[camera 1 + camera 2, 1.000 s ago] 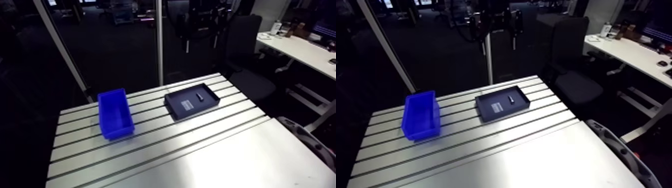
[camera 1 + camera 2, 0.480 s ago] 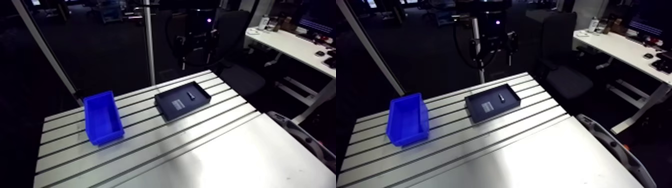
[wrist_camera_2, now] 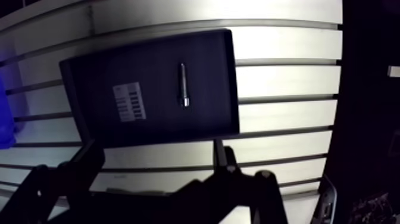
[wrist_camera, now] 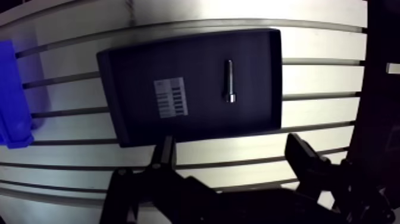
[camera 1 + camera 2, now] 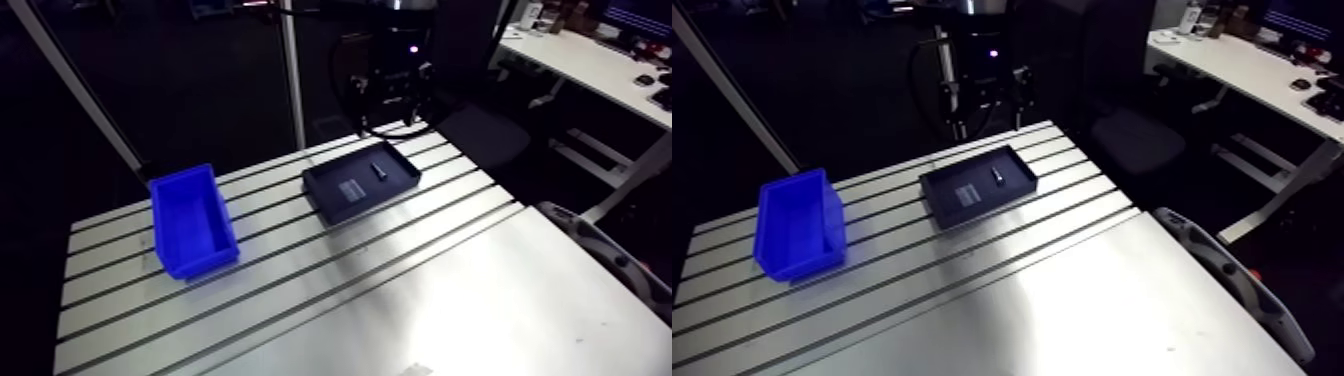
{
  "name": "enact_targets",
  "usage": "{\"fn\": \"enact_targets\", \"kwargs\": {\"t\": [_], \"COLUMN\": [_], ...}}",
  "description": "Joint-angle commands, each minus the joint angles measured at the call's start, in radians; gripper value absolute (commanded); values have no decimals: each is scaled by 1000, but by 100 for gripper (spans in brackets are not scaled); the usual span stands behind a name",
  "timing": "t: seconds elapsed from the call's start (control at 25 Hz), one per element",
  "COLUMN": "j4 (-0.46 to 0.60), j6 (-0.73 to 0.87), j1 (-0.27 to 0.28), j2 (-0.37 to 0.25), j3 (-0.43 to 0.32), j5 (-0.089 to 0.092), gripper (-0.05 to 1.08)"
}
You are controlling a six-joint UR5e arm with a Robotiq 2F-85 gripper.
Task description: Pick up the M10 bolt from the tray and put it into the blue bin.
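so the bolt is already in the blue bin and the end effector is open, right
Not quite. The bolt is not in the blue bin; it lies in the black tray, beside the white label, as the wrist view shows. The end effector is open, as you say.

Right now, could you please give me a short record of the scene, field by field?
bolt: lying flat in the tray, beside its white label
tray: black, on the slotted table, apart from the blue bin
blue bin: looks empty
gripper: open, holding nothing, bolt ahead of it
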Motion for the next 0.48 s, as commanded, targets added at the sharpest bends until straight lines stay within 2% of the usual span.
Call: {"fn": "enact_targets", "kwargs": {"t": [0.04, 0.48], "j4": [-26, -63], "j6": [4, -16], "j1": [0, -11], "j2": [47, 109], "j3": [0, 0], "j5": [-5, -9], "gripper": [1, 8]}}
